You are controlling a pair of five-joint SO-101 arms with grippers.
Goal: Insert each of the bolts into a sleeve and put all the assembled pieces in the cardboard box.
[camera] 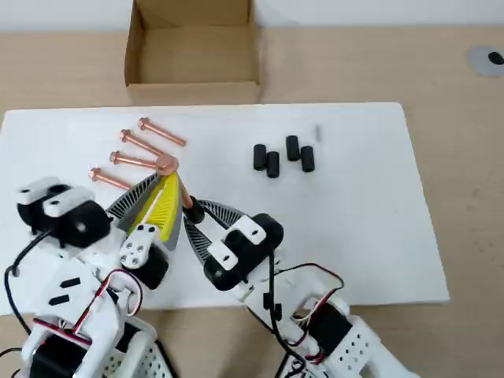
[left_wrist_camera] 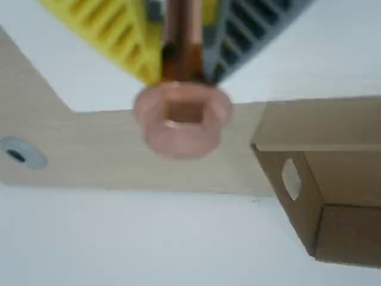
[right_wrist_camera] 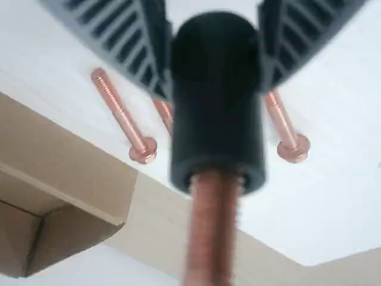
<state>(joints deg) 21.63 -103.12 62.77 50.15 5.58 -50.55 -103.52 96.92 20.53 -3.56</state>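
Observation:
My left gripper (camera: 168,176), with one yellow and one grey finger, is shut on a copper bolt (camera: 167,165) just below its flanged head (left_wrist_camera: 181,119). The bolt's shaft slants toward my right gripper (camera: 194,211), which is shut on a black sleeve (right_wrist_camera: 217,101). The threaded end (right_wrist_camera: 208,238) is at the sleeve's mouth. Several loose bolts (camera: 142,143) lie on the white mat to the left, and several black sleeves (camera: 273,164) stand at its middle. The open cardboard box (camera: 193,93) sits beyond the mat.
The white mat (camera: 354,236) covers most of the wooden table. A grey disc (camera: 488,59) is set into the table at the far right. Both arm bases crowd the near edge. Loose bolts (right_wrist_camera: 122,116) lie close behind the held pair.

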